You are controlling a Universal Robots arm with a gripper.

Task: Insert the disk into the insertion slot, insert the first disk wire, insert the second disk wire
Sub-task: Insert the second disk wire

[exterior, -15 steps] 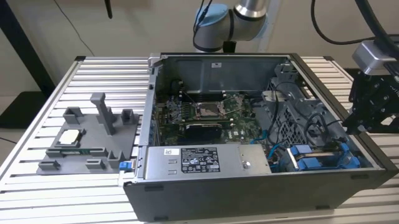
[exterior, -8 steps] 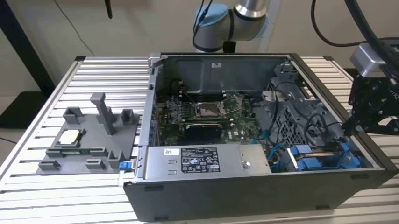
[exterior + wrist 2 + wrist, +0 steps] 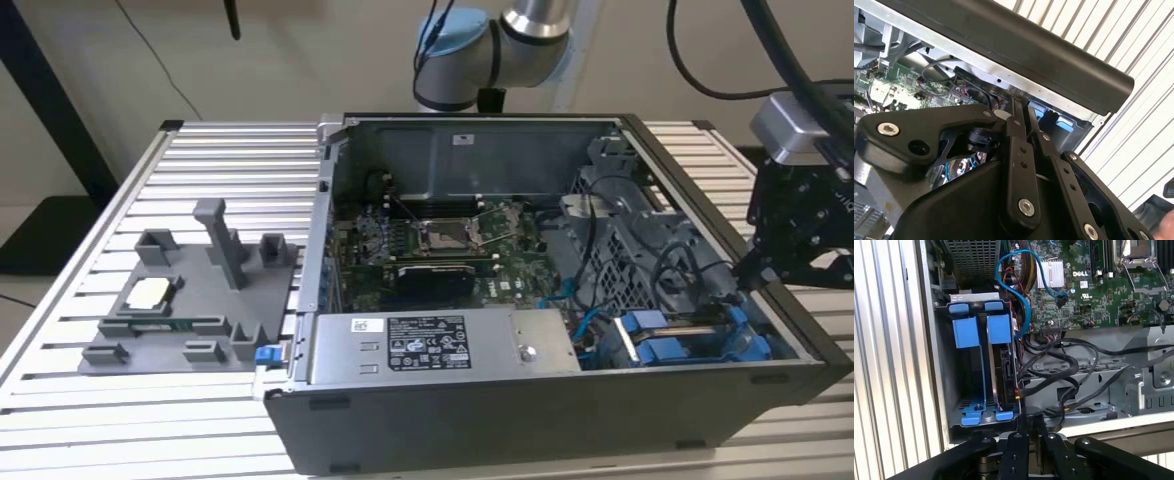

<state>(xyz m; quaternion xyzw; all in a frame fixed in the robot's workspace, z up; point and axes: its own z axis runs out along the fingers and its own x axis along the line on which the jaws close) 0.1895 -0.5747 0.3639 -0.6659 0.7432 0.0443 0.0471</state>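
disk looks seated in the slot; wire steps unconfirmed.
from the exterior view's left: grey fixture tray (image 3: 140, 345) on the slatted surface (image 3: 80, 420), holding no disk. the power supply box (image 3: 494, 345) carries a white label (image 3: 414, 340) with print and code marks, and the motherboard (image 3: 1089, 285) has white lettering; not reading either off. at the exterior view's right corner of the case, the disk (image 3: 1005, 372) stands on edge in its blue carrier inside the insertion slot (image 3: 945, 380), so i'd call step one done. a black wire (image 3: 1064, 365) ends just beside the disk's edge; can't tell if it's plugged. the end effector (image 3: 1028, 417) hovers near that connector with fingers drawn together; can't tell if it pinches a wire.
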